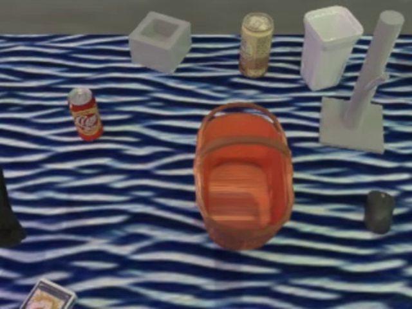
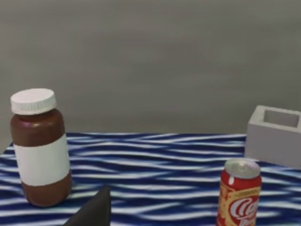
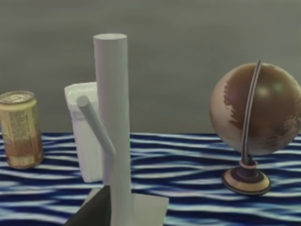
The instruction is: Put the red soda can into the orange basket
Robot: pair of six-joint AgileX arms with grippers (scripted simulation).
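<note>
The red soda can [image 1: 85, 114] stands upright on the blue wavy cloth at the left; it also shows in the left wrist view as the red soda can [image 2: 239, 192], with its silver top and round logo. The orange basket [image 1: 243, 226] sits empty at the table's middle, its handle arching across. My left gripper [image 1: 8, 215] is parked at the left edge, nearer the front than the can and apart from it. Only a dark part of my right gripper [image 3: 96, 209] shows, in its own wrist view.
At the back stand a white square container [image 1: 159, 40], a tan-gold can [image 1: 257, 45] and a white cup [image 1: 330, 45]. A white stand [image 1: 360, 103] and a dark grey computer mouse are at the right. A card box [image 1: 48, 297], a brown jar [image 2: 40, 148] and a globe [image 3: 256, 122] also show.
</note>
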